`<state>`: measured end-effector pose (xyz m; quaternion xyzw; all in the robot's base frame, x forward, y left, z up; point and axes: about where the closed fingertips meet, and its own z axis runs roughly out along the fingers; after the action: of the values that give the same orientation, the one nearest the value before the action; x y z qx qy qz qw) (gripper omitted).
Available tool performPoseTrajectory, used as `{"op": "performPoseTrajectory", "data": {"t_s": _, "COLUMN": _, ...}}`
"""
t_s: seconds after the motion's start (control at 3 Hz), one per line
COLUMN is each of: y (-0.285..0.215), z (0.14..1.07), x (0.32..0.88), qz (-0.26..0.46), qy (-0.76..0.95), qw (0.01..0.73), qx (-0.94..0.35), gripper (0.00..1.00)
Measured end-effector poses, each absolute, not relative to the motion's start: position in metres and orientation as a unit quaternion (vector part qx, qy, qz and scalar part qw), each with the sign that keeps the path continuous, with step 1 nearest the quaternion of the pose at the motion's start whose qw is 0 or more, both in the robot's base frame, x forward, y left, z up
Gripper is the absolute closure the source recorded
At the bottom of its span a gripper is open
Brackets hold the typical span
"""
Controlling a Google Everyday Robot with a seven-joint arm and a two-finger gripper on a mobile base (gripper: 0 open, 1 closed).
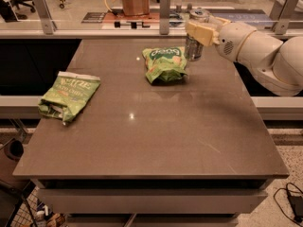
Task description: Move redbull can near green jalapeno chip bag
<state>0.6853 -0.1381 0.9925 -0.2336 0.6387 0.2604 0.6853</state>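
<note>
The redbull can (193,48) is a slim silver-grey can at the table's far side, just right of a brighter green bag. My gripper (196,34) reaches in from the right and is shut on the can's upper part, with a tan finger (200,32) across its front. The can looks upright, held clear of the tabletop. The green jalapeno chip bag (69,95), light green with a white band and white lettering, lies at the table's left edge, far from the can.
A brighter green chip bag (164,63) with a dark logo lies beside the can on its left. The brown table (156,136) has a railing with posts behind it. My white arm (262,51) hangs over the table's far right corner.
</note>
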Motion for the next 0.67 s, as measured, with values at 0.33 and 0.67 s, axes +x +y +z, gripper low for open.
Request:
{"op": "performPoseTrajectory", "data": {"t_s": 0.33, "y": -0.122, "z": 1.01, "x": 0.671, "qz": 0.27, "qy": 0.637, "qw": 0.675, "qx": -0.257, "gripper": 1.0}}
{"op": "performPoseTrajectory", "data": {"t_s": 0.67, "y": -0.1, "z": 1.019, "x": 0.654, "qz": 0.283, "qy": 0.638, "qw": 0.654, "qx": -0.291, "gripper": 1.0}}
